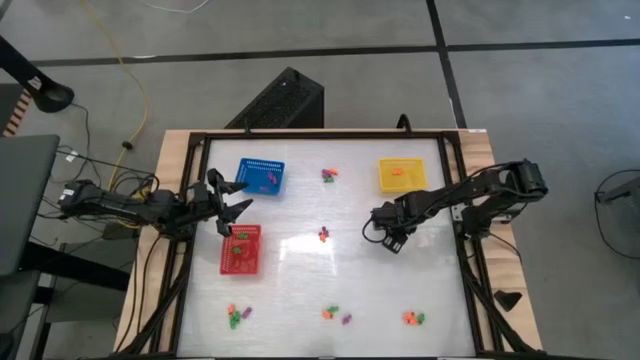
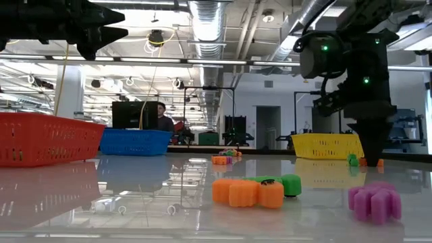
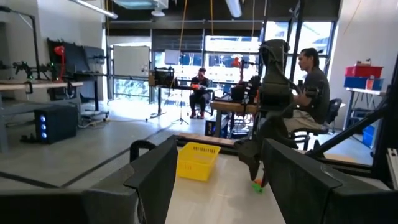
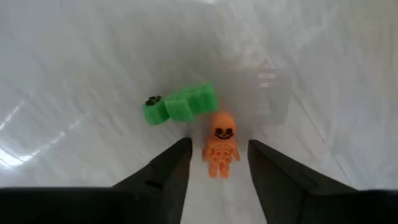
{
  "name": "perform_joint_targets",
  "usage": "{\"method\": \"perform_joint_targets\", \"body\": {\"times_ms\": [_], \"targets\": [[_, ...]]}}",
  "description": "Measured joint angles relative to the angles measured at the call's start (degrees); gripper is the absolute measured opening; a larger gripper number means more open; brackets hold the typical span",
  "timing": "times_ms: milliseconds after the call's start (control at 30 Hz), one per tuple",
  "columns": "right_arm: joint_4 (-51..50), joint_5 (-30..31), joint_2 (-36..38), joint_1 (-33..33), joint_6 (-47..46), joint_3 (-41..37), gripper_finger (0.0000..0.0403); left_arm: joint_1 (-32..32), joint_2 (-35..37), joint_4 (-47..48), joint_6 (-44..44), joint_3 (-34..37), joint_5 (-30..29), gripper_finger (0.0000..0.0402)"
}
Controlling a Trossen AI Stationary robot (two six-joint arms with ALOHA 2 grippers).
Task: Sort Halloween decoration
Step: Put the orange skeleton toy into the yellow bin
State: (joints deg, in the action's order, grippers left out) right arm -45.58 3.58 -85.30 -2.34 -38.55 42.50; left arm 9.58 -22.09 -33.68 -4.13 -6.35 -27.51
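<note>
The Halloween decoration is small orange, green and purple trinkets scattered over the white table (image 1: 300, 280). My right gripper (image 4: 219, 143) is open and points down. Its fingers stand on either side of an orange skeleton figure (image 4: 221, 146) without touching it, and a green trinket (image 4: 180, 104) lies just beyond. In the low view my right gripper (image 2: 370, 145) stands over these two. My left gripper (image 1: 238, 200) is open and hovers between the blue basket (image 1: 260, 177) and the red basket (image 1: 240, 250), well above the table.
The yellow basket (image 1: 402, 175) sits at the far right and holds an orange piece. Trinket clusters lie at the far middle (image 1: 328, 175), the centre (image 1: 323, 236) and along the near edge (image 1: 238, 315), (image 1: 335, 315), (image 1: 413, 319). A black frame (image 1: 455, 200) borders the table. People sit in the room beyond.
</note>
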Motion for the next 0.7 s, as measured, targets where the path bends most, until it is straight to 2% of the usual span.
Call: {"method": "perform_joint_targets", "body": {"times_ms": [100, 200, 367, 500, 700], "targets": [[0.25, 0.48, 0.00, 0.57, 2.40, -0.09, 0.0151, 0.00, -0.04, 0.11, 0.79, 0.00, 0.25, 0.0226], [-0.27, 0.22, 0.31, 0.97, 4.24, 0.12, 0.0098, 0.00, -0.02, 0.10, 0.93, 0.00, 0.25, 0.0226], [-6.94, 1.69, 1.08, 1.98, 6.83, 4.30, 0.0030, 0.02, -0.02, 0.09, 0.93, 0.00, 0.27, 0.0226], [-11.81, 2.38, 2.90, 3.69, 10.09, 9.61, 0.0023, 0.02, -0.02, 0.03, 0.93, 0.00, 0.29, 0.0226], [-13.55, 8.83, 4.66, 10.12, 17.45, 16.39, 0.0022, 0.02, -0.02, -0.08, 1.18, 0.00, 0.32, 0.0226]]}}
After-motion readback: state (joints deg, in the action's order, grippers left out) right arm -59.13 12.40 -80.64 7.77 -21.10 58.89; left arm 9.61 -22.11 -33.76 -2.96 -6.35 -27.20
